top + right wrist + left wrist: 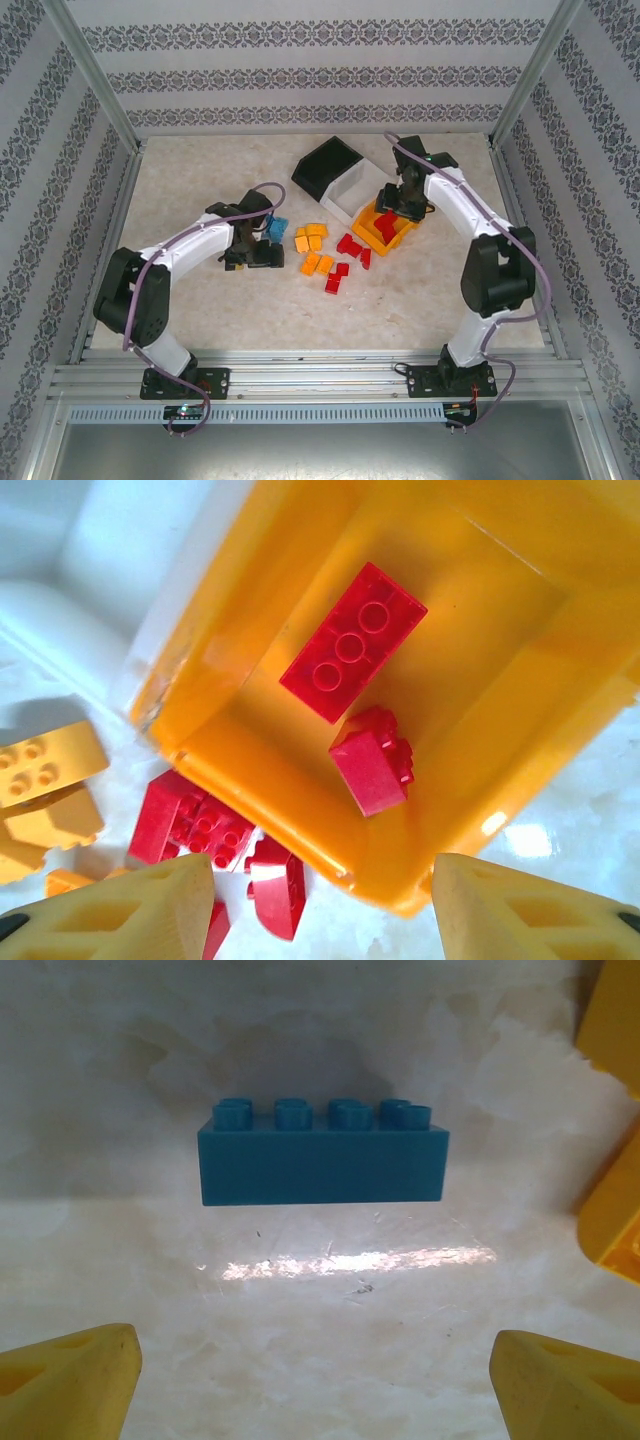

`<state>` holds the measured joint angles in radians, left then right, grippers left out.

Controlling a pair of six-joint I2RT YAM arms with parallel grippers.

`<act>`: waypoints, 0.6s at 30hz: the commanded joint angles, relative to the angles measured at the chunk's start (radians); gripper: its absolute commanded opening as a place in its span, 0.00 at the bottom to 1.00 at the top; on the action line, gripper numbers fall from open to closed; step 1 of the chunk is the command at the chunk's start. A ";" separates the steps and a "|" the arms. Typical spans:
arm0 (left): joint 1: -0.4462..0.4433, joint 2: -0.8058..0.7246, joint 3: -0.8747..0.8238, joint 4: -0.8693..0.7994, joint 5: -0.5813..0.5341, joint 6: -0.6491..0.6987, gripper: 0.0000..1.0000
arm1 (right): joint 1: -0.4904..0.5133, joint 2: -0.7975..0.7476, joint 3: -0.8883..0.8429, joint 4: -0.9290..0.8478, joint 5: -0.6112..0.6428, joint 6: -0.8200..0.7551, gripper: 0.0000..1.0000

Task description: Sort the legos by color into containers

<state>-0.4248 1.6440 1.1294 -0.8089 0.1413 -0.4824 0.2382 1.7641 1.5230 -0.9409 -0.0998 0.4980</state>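
Note:
A blue lego (322, 1155) lies on the table just ahead of my left gripper (320, 1385), which stands open and empty low over the surface; from above the left gripper (260, 248) sits beside the blue legos (276, 229). My right gripper (325, 910) hangs open over the near edge of the orange-yellow bin (300, 810), which holds two red legos (352, 642) (372, 760). From the top, the right gripper (398, 205) is above that orange-yellow bin (372, 235). Orange-yellow legos (311, 240) and red legos (352, 246) lie mid-table. The black bin (327, 165) and white-grey bin (345, 198) stand behind.
More red legos (190, 820) lie against the orange bin's outer wall, with orange-yellow ones (50, 765) to their left. Orange-yellow bricks (612, 1215) edge the left wrist view on the right. Patterned walls and metal posts enclose the table.

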 commanded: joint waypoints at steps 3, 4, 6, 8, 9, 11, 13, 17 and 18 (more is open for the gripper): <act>-0.008 0.060 0.043 -0.027 -0.038 0.060 0.91 | 0.041 -0.122 -0.061 -0.007 0.005 0.030 0.61; -0.008 0.071 0.049 -0.026 -0.040 0.066 0.91 | 0.048 -0.136 -0.071 -0.009 0.003 0.033 0.61; -0.009 0.094 0.063 -0.022 -0.050 0.078 0.91 | 0.062 -0.161 -0.088 -0.015 0.000 0.041 0.61; -0.007 0.116 0.073 -0.012 -0.055 0.090 0.91 | 0.073 -0.182 -0.103 -0.018 -0.001 0.046 0.61; -0.006 0.131 0.081 -0.010 -0.058 0.095 0.91 | 0.079 -0.191 -0.108 -0.020 -0.001 0.048 0.61; -0.006 0.161 0.102 -0.013 -0.059 0.106 0.91 | 0.088 -0.203 -0.116 -0.027 0.001 0.051 0.62; -0.005 0.185 0.118 -0.013 -0.062 0.112 0.90 | 0.091 -0.214 -0.122 -0.032 0.003 0.054 0.62; -0.003 0.222 0.141 -0.005 -0.063 0.116 0.89 | 0.093 -0.232 -0.135 -0.040 0.002 0.056 0.62; -0.004 0.231 0.146 -0.004 -0.062 0.117 0.87 | 0.092 -0.236 -0.141 -0.044 0.001 0.055 0.62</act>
<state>-0.4244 1.8545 1.2446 -0.8047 0.0994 -0.3943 0.3237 1.5604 1.3983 -0.9558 -0.0986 0.5369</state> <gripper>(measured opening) 0.881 0.624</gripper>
